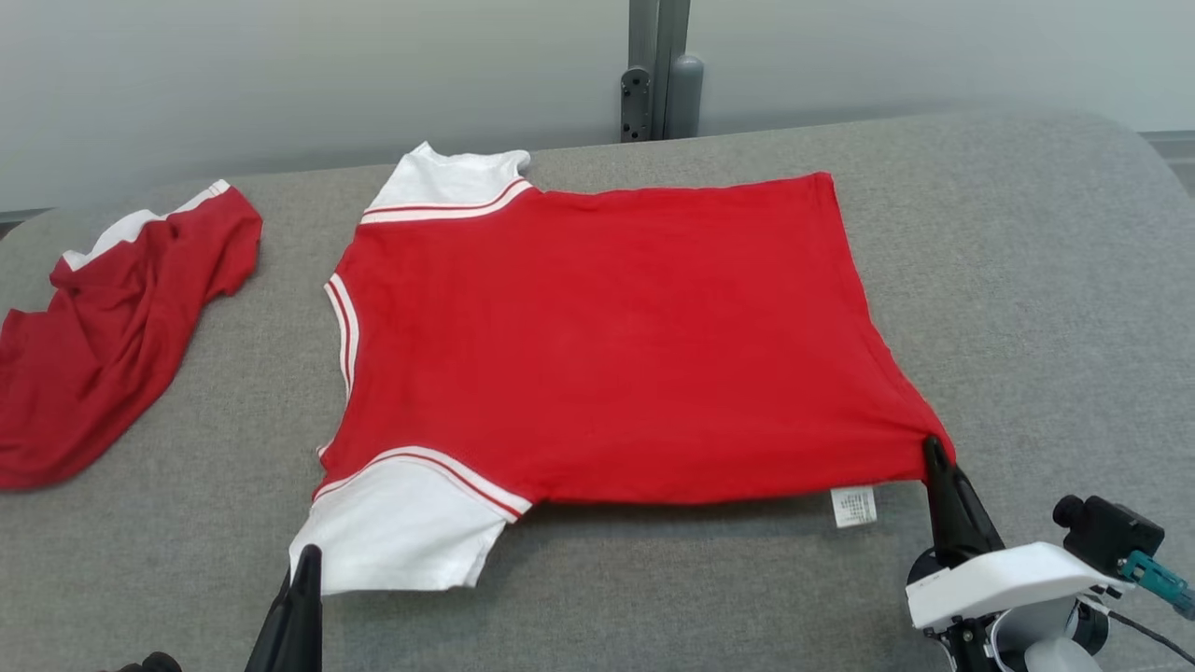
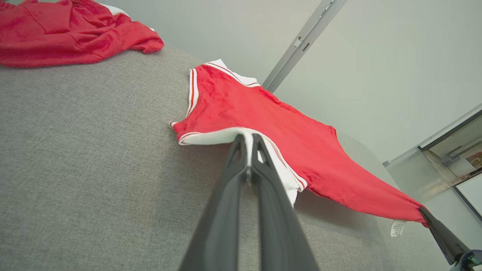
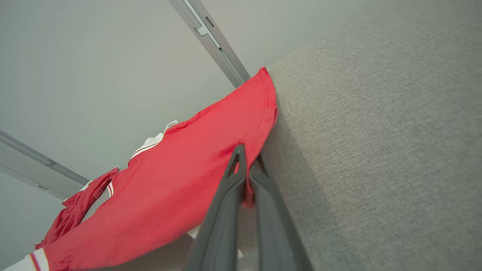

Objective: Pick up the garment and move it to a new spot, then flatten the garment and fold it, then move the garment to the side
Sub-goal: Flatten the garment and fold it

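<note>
— Flattening is the step we judge ourselves in: across the wide grey fabric-covered tabletop point(image 1: 1027, 280), the bright red short-sleeved knit shirt with white sleeves point(image 1: 607, 345) lies spread nearly smooth, collar toward our left, hem toward our right.
— And the crumpled darker red garment point(image 1: 103, 345) at the far left?
— Well apart from the shirt; we leave it alone.
— How do our arms stand?
— Both sit low at the near edge, fingers pointing away from us. Our left claw point(image 1: 306, 560) is clenched on the rim of the near white sleeve point(image 1: 401, 523). Our right claw point(image 1: 932, 450) is clenched on the near hem corner, where the cloth is drawn to a point, just beside the small white care label point(image 1: 853, 506).
— So what next?
— We think the near edge wants an even outward tug. Then both claws should lift together and carry it over toward the far edge for the first fold, without letting either corner slip.
</note>
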